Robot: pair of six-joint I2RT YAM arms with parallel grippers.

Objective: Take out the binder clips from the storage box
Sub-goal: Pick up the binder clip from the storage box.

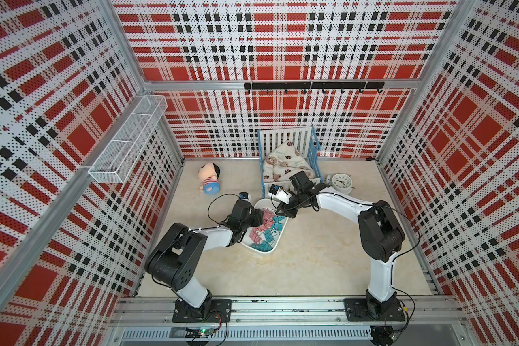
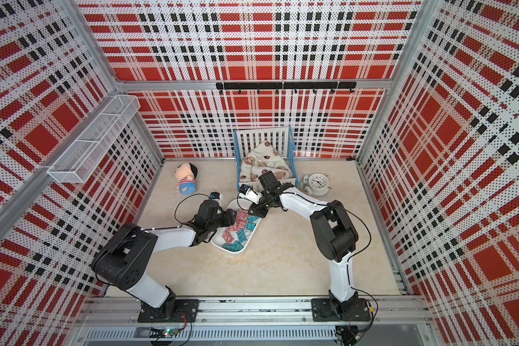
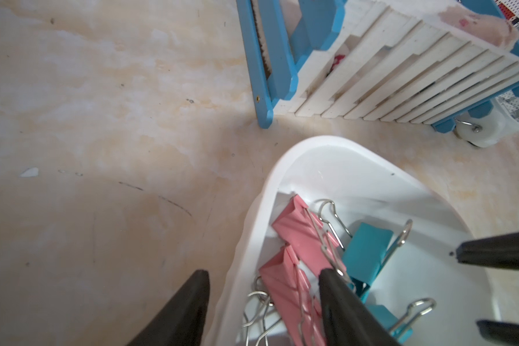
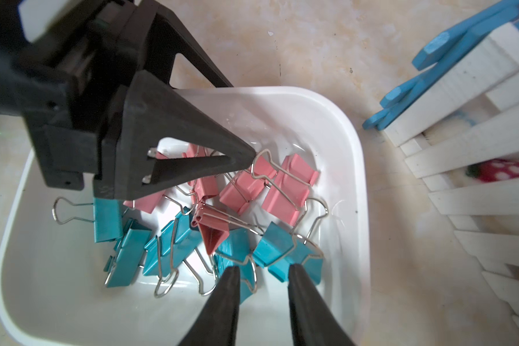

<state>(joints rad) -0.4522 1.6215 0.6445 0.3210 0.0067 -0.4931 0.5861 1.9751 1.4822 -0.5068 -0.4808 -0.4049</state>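
Observation:
The white storage box (image 1: 264,251) (image 2: 235,252) lies mid-floor with several pink and teal binder clips (image 1: 267,236) (image 2: 235,236) inside. My left gripper (image 1: 260,217) (image 2: 234,216) is open and straddles the box's wall (image 3: 282,167): one finger is outside and the other is inside against a pink clip (image 3: 282,287). That gripper's midpoint (image 3: 264,272) falls on the clip. My right gripper (image 1: 277,213) (image 2: 252,211) (image 4: 262,269) hangs open inside the box (image 4: 357,149), its tips at two teal clips (image 4: 285,251). It holds nothing.
A blue-and-white crib (image 1: 288,155) (image 3: 372,75) (image 4: 462,119) with a blanket stands just behind the box. A doll (image 1: 209,181) lies back left and an alarm clock (image 1: 342,182) back right. A mesh basket (image 1: 126,143) hangs on the left wall.

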